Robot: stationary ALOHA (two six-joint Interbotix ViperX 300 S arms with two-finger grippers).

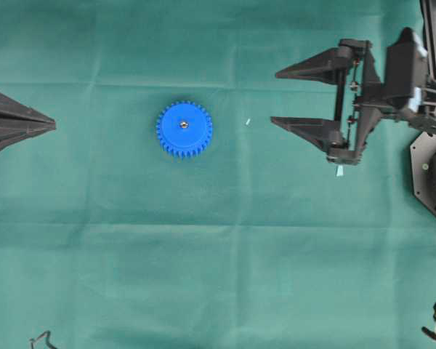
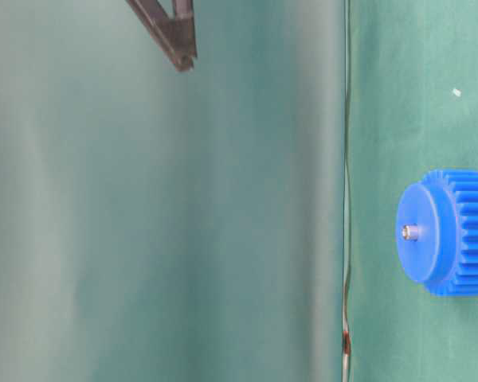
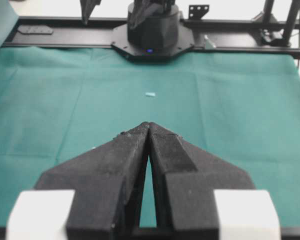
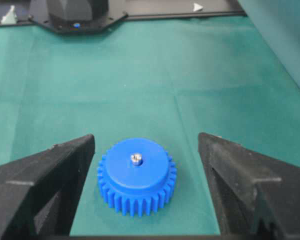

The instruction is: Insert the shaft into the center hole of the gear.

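The blue gear (image 1: pixel 184 129) lies flat on the green cloth, left of centre in the overhead view. The silvery shaft (image 1: pixel 183 124) stands upright in its center hole, and its shiny end pokes out above the flat face. The hole itself is covered by the shaft. My right gripper (image 1: pixel 274 98) hangs open well to the right of the gear, with nothing between its fingers. In the right wrist view the gear (image 4: pixel 136 175) and shaft (image 4: pixel 136 159) sit between the spread tips of that gripper (image 4: pixel 146 136). My left gripper (image 1: pixel 54 126) is shut and empty at the far left edge, and its tips (image 3: pixel 149 125) meet.
A tiny white speck (image 1: pixel 248 121) lies right of the gear. A pale blue chip (image 1: pixel 339 171) lies under the right gripper's frame. The right arm's base (image 1: pixel 432 167) fills the right edge. A dark wire loop (image 1: pixel 42 339) sits at the bottom left corner.
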